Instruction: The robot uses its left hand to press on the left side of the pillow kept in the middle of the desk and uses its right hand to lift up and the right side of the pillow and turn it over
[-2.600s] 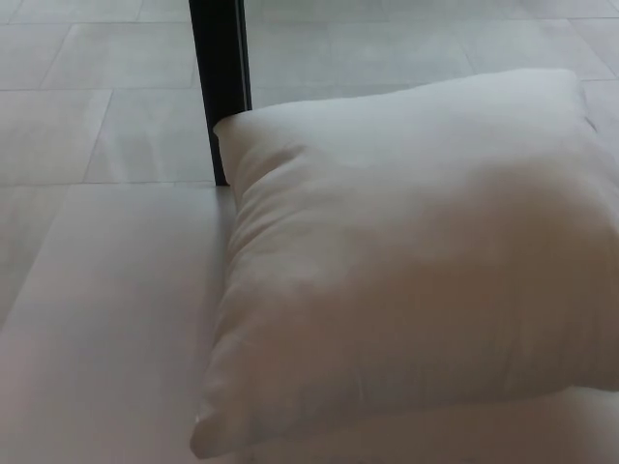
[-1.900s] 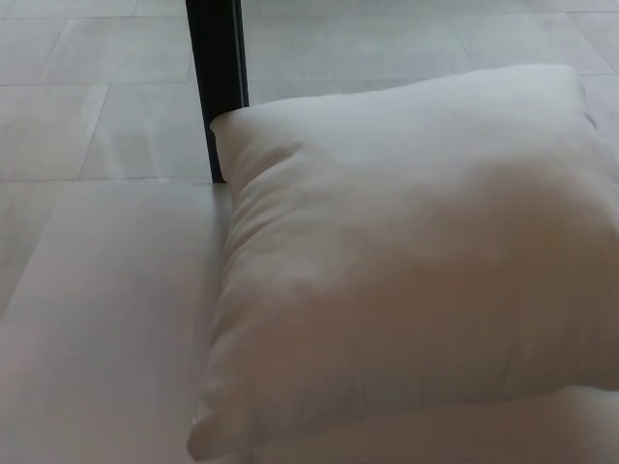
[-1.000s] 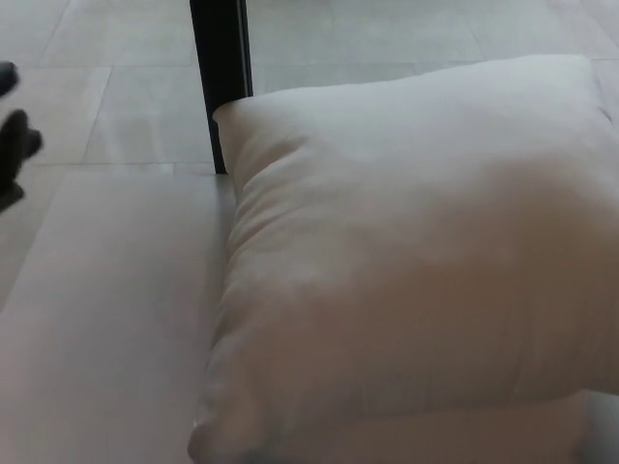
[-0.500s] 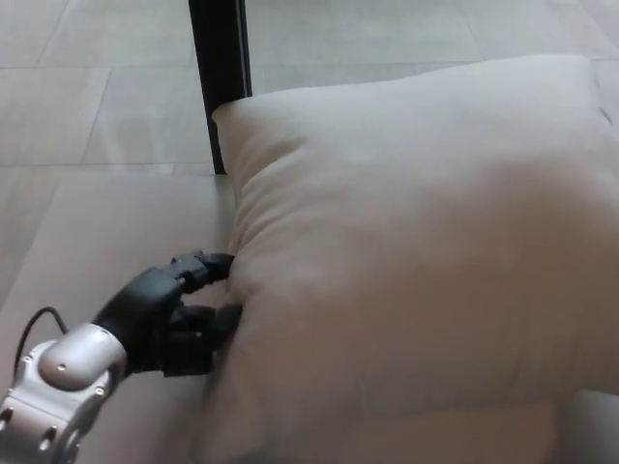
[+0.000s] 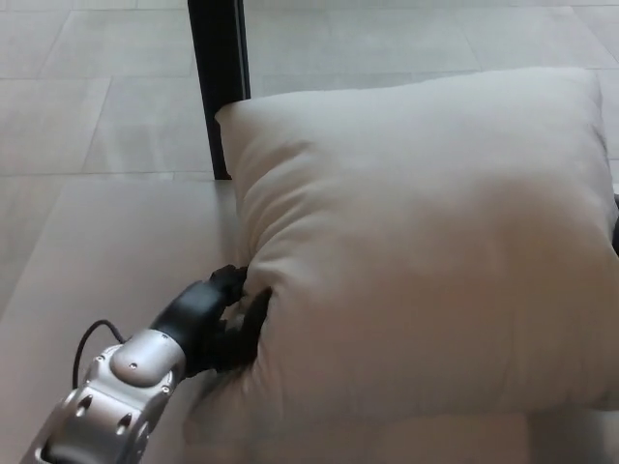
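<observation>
A big white pillow [image 5: 426, 251] lies on the pale desk [image 5: 106, 261] and fills the middle and right of the head view. My left hand [image 5: 224, 317] comes in from the lower left on its silver forearm. It pushes into the pillow's left edge, low down, and dents the fabric there. Its black fingers [image 5: 232, 282] are spread against the pillow and do not clasp it. A dark sliver of my right hand [image 5: 615, 224] shows at the picture's right edge, beside the pillow's right side; the rest of it is out of frame.
A black upright post [image 5: 219, 68] stands just behind the pillow's far left corner. Beyond the desk's far edge lies a grey tiled floor [image 5: 97, 106]. Bare desk surface stretches left of the pillow.
My left hand came in from the left and has pressed into the pillow's left edge, denting it. The pillow's left side has bunched up. A dark sliver now shows at the right edge.
</observation>
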Controlling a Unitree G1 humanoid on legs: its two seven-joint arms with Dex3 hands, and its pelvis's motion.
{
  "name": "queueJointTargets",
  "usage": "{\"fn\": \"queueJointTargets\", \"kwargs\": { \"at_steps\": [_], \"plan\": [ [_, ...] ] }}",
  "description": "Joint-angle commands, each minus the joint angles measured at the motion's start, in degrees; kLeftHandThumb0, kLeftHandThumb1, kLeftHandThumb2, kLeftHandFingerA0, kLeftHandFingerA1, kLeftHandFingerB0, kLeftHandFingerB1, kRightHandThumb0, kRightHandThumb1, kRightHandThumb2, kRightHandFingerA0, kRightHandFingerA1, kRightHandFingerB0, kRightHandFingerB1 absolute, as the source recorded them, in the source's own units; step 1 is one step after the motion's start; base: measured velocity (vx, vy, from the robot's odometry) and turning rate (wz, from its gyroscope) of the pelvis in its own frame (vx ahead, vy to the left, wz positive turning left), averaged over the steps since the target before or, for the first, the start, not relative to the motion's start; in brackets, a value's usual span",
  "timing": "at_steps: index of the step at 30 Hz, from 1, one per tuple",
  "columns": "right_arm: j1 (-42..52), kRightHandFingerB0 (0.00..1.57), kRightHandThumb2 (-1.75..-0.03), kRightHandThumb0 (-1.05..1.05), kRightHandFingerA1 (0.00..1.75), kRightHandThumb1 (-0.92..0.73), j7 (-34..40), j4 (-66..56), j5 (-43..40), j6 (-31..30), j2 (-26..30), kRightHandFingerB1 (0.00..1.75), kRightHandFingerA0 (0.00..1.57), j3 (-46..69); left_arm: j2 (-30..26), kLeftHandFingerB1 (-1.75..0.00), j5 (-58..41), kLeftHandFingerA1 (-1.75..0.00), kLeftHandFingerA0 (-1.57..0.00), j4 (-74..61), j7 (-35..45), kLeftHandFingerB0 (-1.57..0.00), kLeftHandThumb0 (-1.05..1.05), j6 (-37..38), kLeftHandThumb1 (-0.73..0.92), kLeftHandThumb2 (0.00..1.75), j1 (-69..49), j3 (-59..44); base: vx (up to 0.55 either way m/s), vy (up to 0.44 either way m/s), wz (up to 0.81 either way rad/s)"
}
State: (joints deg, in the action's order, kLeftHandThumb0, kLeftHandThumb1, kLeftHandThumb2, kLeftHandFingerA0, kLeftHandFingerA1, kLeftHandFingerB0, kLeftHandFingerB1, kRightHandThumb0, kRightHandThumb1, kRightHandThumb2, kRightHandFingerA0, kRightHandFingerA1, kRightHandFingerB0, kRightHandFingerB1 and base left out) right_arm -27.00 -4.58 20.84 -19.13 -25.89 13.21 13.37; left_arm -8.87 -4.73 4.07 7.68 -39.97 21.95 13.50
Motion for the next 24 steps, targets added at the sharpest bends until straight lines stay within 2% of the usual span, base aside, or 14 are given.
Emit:
{"fn": "queueJointTargets", "kwargs": {
  "at_steps": [1,3,4,7,9,10,11,15,18,19,20,21,22,24],
  "plan": [
    [-1.24,0.14,-1.08,-0.90,0.59,-0.72,0.75,-0.97,3.10,-3.36,-4.12,0.42,0.28,-6.00,11.55,-0.09,-5.29,-0.26,-0.12,4.46,-6.84,0.00,-1.05,-6.47,0.81,1.20,-2.07,-10.47,0.00,0.000,0.00],
    [-1.55,0.15,-1.08,-0.92,0.60,-0.71,0.59,-2.07,3.03,-3.71,-5.09,0.42,0.27,-7.04,14.40,-0.10,-5.19,-0.30,-0.07,4.97,-7.98,0.00,-1.05,-6.60,0.79,1.19,-2.04,-12.69,0.00,0.000,0.00],
    [-2.12,0.21,-0.67,-0.88,0.54,-0.86,0.03,-2.91,2.66,-3.76,-6.13,0.30,0.29,-7.97,16.68,0.00,-5.46,-0.23,0.00,5.52,-8.73,0.00,-1.01,-5.93,0.71,1.06,-2.06,-14.11,0.00,0.000,0.00],
    [-3.76,0.17,-1.10,-0.96,0.61,-0.73,-3.05,-7.80,5.05,-3.67,-7.81,0.45,0.28,-15.67,24.11,-0.10,-6.86,-0.19,0.00,6.99,-11.73,0.00,-1.05,-2.60,0.80,1.21,-2.70,-17.66,0.00,0.000,0.00],
    [-4.99,0.21,-0.66,-0.91,0.56,-0.87,-4.01,-8.72,4.71,-4.49,-8.02,0.32,0.28,-17.10,25.61,0.00,-5.64,-0.14,0.00,7.85,-11.65,0.00,-1.01,-1.39,0.76,1.11,-2.32,-17.75,0.00,0.000,0.00],
    [-6.43,0.10,-1.11,-0.93,0.62,-0.70,-6.11,-9.65,7.86,-2.25,-7.55,0.43,0.28,-22.09,27.28,-0.09,-3.37,-0.21,-0.01,8.92,-13.45,0.00,-1.05,-0.56,0.89,1.26,-2.69,-15.86,0.00,0.000,0.00],
    [-7.44,0.17,-0.66,-0.94,0.60,-0.85,-6.86,-9.71,8.26,-1.47,-8.34,0.33,0.27,-23.83,28.66,-0.07,-2.30,-0.31,-0.23,10.18,-15.30,0.00,-1.03,-1.23,0.88,1.23,-2.56,-15.56,0.00,0.000,0.00],
    [-9.72,0.17,-0.66,-0.91,0.68,-0.87,-6.21,-9.06,8.51,-1.49,-11.52,0.35,0.33,-26.35,27.75,0.00,2.26,-0.54,-0.19,12.21,-13.75,0.00,-0.91,0.64,0.81,1.06,-4.29,-8.33,0.00,0.000,0.00],
    [-10.06,0.15,-1.08,-0.87,0.65,-0.70,-5.81,-8.38,10.67,-1.93,-12.80,0.46,0.29,-29.86,28.25,-0.02,4.25,-0.65,-0.22,12.17,-14.63,0.00,-0.89,1.06,0.82,1.01,-5.21,-4.49,0.00,0.000,0.00],
    [-9.87,0.22,-0.67,-0.91,0.60,-0.86,-6.16,-7.86,11.27,-1.41,-12.97,0.37,0.23,-30.96,29.04,0.00,3.86,-0.68,-0.20,13.23,-15.17,0.00,-0.63,0.99,0.91,0.67,-4.66,-5.13,0.00,0.000,0.00],
    [-9.79,0.22,-0.67,-0.91,0.60,-0.86,-6.27,-7.64,11.48,-1.17,-13.01,0.37,0.23,-31.40,29.42,0.00,3.69,-0.68,-0.20,13.73,-15.46,0.00,-0.63,1.03,0.91,0.67,-4.42,-5.46,0.00,0.000,0.00],
    [-9.61,0.23,-0.64,-0.97,0.87,-0.80,-6.27,-7.44,11.83,-1.75,-13.54,0.40,0.36,-32.56,28.39,-0.50,5.07,-0.84,-0.42,14.92,-13.91,-0.15,-0.76,1.92,0.91,0.75,-3.06,-2.89,0.00,0.000,0.00],
    [-9.22,0.22,-0.65,-0.95,0.79,-0.82,-6.43,-6.84,12.82,-2.13,-14.45,0.38,0.31,-34.83,26.54,-0.49,7.52,-0.80,-0.46,16.62,-10.94,-0.02,-0.75,4.90,0.77,1.14,-1.41,1.85,0.00,0.000,0.00],
    [-9.44,0.22,-0.65,-0.95,0.79,-0.82,-6.63,-6.29,13.54,-1.37,-14.57,0.38,0.31,-35.67,26.10,-0.49,8.13,-0.80,-0.46,16.69,-10.13,-0.02,-0.75,7.69,0.77,1.14,-1.65,3.06,0.00,0.000,0.00]
  ]
}}
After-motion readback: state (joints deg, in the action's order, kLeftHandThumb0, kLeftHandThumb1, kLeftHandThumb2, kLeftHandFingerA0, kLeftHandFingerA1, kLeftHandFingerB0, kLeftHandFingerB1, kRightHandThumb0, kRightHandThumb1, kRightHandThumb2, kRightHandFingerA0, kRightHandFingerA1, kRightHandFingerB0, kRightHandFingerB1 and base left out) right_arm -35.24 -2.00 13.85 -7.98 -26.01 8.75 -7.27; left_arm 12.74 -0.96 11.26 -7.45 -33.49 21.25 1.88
